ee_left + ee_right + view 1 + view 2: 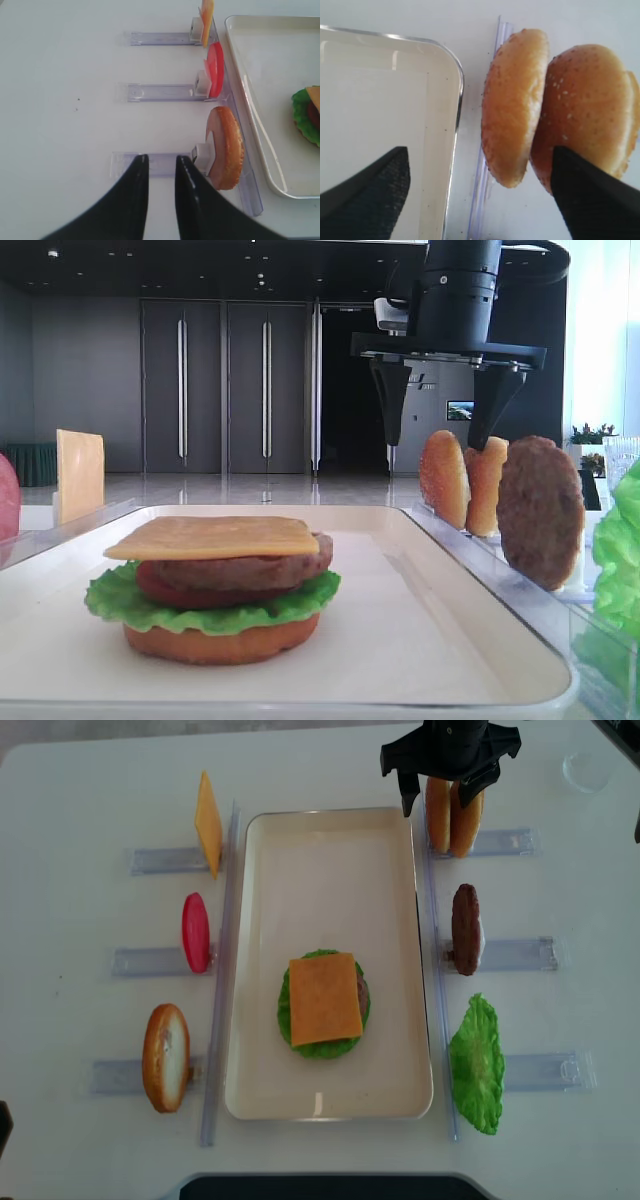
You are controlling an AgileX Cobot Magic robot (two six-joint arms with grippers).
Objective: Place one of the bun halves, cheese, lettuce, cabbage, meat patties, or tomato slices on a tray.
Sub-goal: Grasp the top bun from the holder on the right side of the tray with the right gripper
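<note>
- I see my right gripper (441, 788) pointing straight down, jaws spread wide over the two bun halves (449, 817), grasping nothing.
- My left gripper (161, 170) hangs above the table, fingers nearly together, empty.
- The tray (270, 850) holds a stack: bottom bun, lettuce (200, 608), tomato, patty, cheese (324, 999).

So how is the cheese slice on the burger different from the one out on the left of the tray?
The cheese on the burger lies flat, while the cheese in the rack stands upright on its edge. The first sits inside the tray as the top layer of a stack; the second stands alone outside it, held by a clear rack. Both are thin, square and yellow-orange.
</note>
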